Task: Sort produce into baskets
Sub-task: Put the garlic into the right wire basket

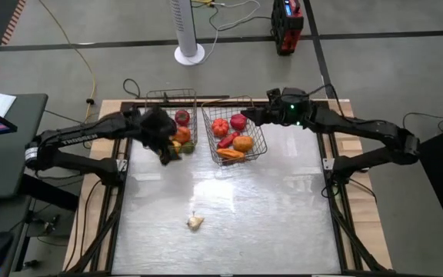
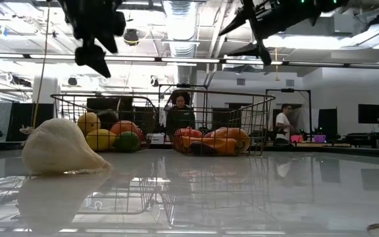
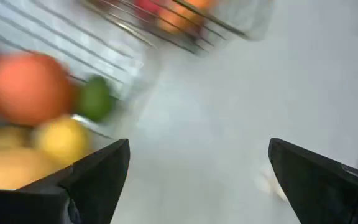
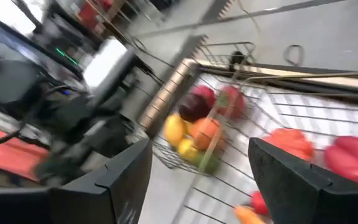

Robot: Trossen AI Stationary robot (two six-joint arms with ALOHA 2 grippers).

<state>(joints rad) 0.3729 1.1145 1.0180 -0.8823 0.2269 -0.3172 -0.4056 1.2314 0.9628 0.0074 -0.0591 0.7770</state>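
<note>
Two wire mesh baskets sat side by side at the far end of the table (image 1: 283,215). The left basket (image 1: 172,98) held round produce: a red one (image 1: 182,117), an orange one (image 1: 183,134), yellow ones and a green one (image 2: 128,141). The right basket (image 1: 254,146) held a red ribbed tomato (image 1: 220,128), a red piece (image 1: 238,121), an orange piece (image 1: 243,143) and what looked like a carrot (image 1: 231,154), though it was small from above. A white garlic bulb (image 1: 195,222) lay alone on the bare table, well apart from both baskets. The left gripper (image 1: 165,156) hung above the near edge of the left basket, fingers spread wide and empty. The right gripper (image 1: 246,117) hovered over the right basket's far corner, also wide apart and empty.
</note>
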